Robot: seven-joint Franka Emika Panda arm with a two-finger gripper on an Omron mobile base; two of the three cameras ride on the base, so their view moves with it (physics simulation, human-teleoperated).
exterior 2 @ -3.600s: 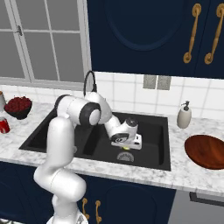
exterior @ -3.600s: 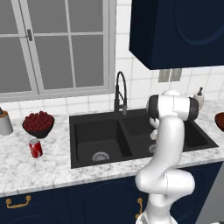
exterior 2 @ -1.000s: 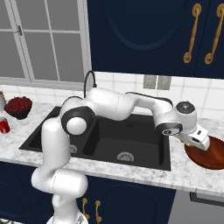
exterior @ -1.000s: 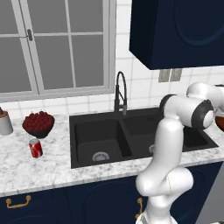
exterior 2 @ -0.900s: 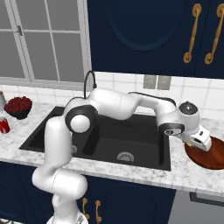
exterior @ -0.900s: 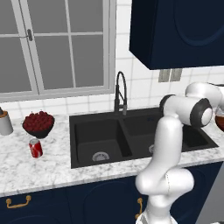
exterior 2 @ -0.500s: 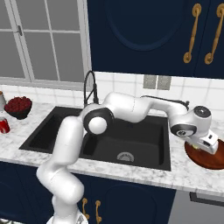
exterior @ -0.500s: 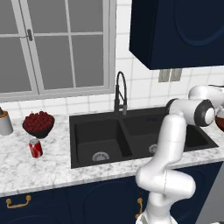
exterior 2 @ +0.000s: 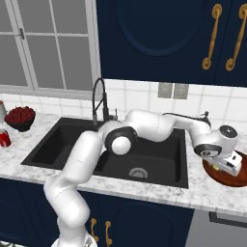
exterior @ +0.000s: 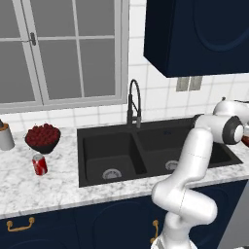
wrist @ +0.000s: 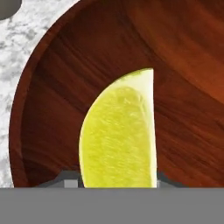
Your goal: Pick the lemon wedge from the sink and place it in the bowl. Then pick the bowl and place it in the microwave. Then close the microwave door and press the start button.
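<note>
The bowl (wrist: 57, 78) looks like polished wood, reddish-brown with dark grain streaks and a soft sheen. The lemon wedge (wrist: 118, 135) has moist, pulpy, finely grained flesh and a thin smooth rind along its edge. The counter (exterior 2: 164, 193) is white marble with grey veins, smooth and lightly glossy. The sink (exterior: 146, 146) is matt black, with round metal drains. The cabinets (exterior 2: 159, 43) are smooth navy with brass handles (exterior 2: 212, 36). The wall tiles (exterior: 160, 99) are glossy white.
</note>
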